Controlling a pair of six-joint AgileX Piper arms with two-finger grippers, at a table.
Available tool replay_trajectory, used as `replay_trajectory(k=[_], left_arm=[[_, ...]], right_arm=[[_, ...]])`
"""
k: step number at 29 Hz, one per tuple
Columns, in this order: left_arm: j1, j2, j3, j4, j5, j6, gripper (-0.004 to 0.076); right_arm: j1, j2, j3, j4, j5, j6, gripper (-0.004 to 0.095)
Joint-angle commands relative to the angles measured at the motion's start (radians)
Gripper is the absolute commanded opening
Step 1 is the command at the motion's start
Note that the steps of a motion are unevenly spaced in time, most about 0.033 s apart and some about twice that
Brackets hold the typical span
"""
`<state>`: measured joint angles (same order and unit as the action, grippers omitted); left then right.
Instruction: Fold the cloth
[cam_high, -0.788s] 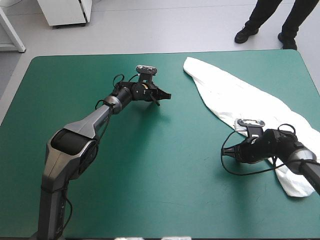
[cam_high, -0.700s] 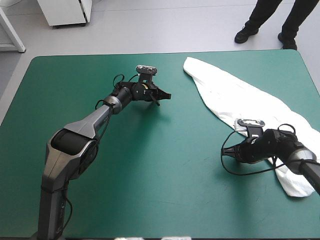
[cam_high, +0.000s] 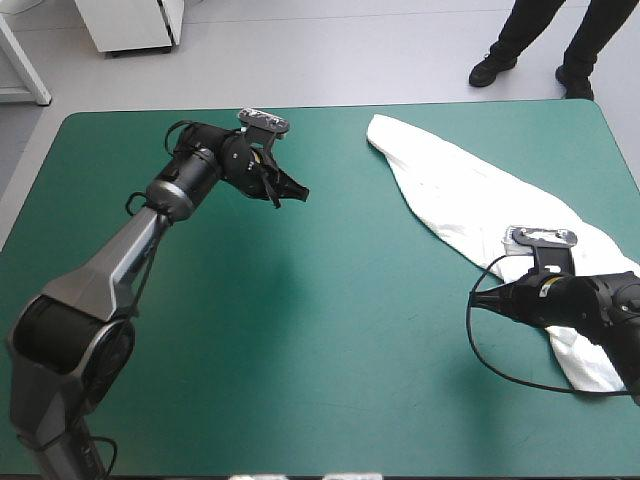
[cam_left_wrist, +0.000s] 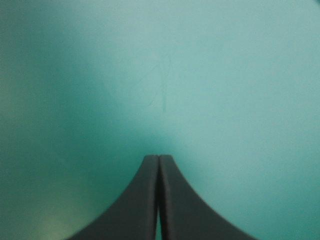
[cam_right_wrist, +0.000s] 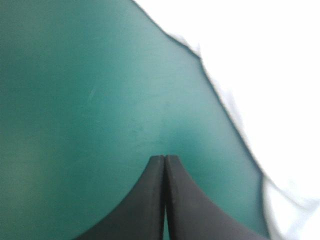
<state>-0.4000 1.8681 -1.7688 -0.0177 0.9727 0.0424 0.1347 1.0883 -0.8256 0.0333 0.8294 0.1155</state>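
The white T-shirt (cam_high: 480, 195) lies as a long folded strip on the right part of the teal-green cover, running from the far edge toward the near right. My left gripper (cam_high: 297, 193) is shut and holds nothing, well to the left of the shirt; its wrist view shows its arch (cam_left_wrist: 158, 157) over bare cover. The right gripper (cam_high: 488, 300) sits at the strip's nearer end, just off its left edge. It is shut and holds nothing (cam_right_wrist: 165, 157), with the T-shirt (cam_right_wrist: 260, 75) beside and ahead of it.
The teal-green cover (cam_high: 300, 350) stretches bare across the middle and left of the table. The T-shirt's near end (cam_high: 590, 370) lies close to the table's right edge.
The left gripper has drawn back to the left, away from the T-shirt. The right gripper has shifted right and upward. The T-shirt has not moved.
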Motion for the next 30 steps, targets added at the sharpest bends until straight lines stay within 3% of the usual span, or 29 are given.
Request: replay_trajectory(k=[1,6,9,14,17,21,30], left_arm=[[-0.007,-0.184,0.069,0.018,0.037,-0.025,-0.0010],[-0.007,-0.458,0.321,0.002,0.090,-0.050,-0.0010],[-0.007,-0.609,0.401,0.004,0.111,-0.055,-0.0010],[-0.007,-0.787,0.420,0.018,0.192,-0.108,-0.0010],[-0.007,-0.848,0.420,0.018,0.211,-0.120,-0.0010],[-0.007,-0.865,0.420,0.018,0.237,-0.122,-0.0010],[-0.007,-0.863,0.420,-0.012,0.276,-0.129,-0.0010]], right_arm=[[0.000,-0.019,-0.094,-0.141,0.105,0.041,0.0072],[0.000,0.015,-0.271,-0.182,0.220,0.050,0.0430],[-0.002,0.080,-0.359,-0.196,0.251,0.068,0.0552],[-0.065,0.238,-0.496,-0.189,0.292,0.057,0.0565],[-0.133,0.340,-0.551,-0.129,0.285,0.035,0.0586],[-0.202,0.457,-0.585,-0.009,0.225,-0.018,0.0648],[-0.210,0.691,-0.664,-0.033,0.108,-0.030,0.0662]])
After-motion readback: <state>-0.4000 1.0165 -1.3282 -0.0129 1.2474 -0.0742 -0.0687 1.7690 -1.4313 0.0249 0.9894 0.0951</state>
